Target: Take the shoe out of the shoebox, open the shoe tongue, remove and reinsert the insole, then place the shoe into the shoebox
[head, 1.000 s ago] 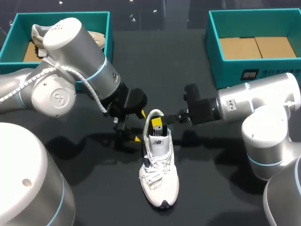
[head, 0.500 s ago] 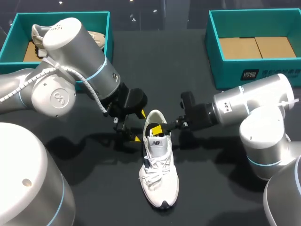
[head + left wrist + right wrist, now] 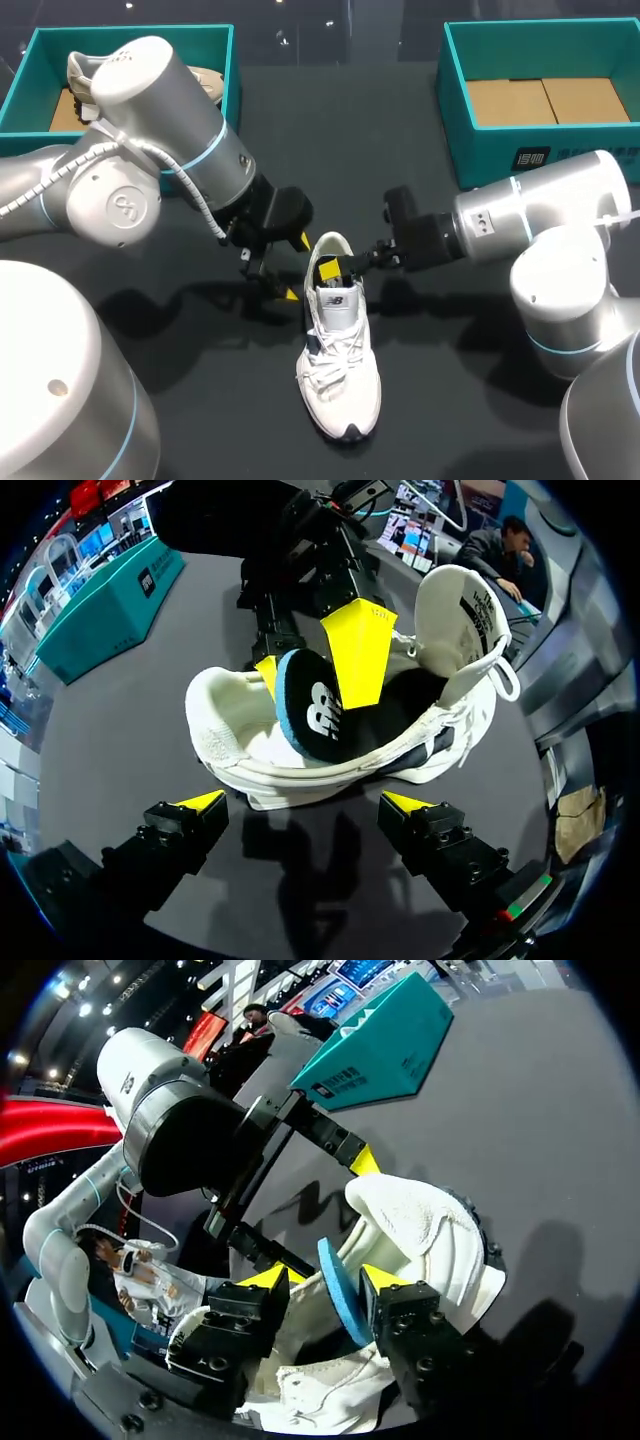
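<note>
One white shoe [image 3: 340, 380] nearest, mid dark table [image 3: 450, 400], toe toward cam. Just behind, at heel opening: R gripper [image 3: 325, 1278], both tips parted around blue-edged insole [image 3: 310, 715], standing tilted in heel. L gripper [image 3: 303, 802] beside heel, wide open, gripping nothing. Farthest: teal shoebox [image 3: 500, 160] R corner; 2nd teal box [image 3: 130, 32] L corner w/ another shoe [image 3: 78, 68].

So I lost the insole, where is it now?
In the left wrist view the insole stands partly out of the white shoe's opening at mid-table, between the right gripper's fingers, just ahead of the left gripper.
</note>
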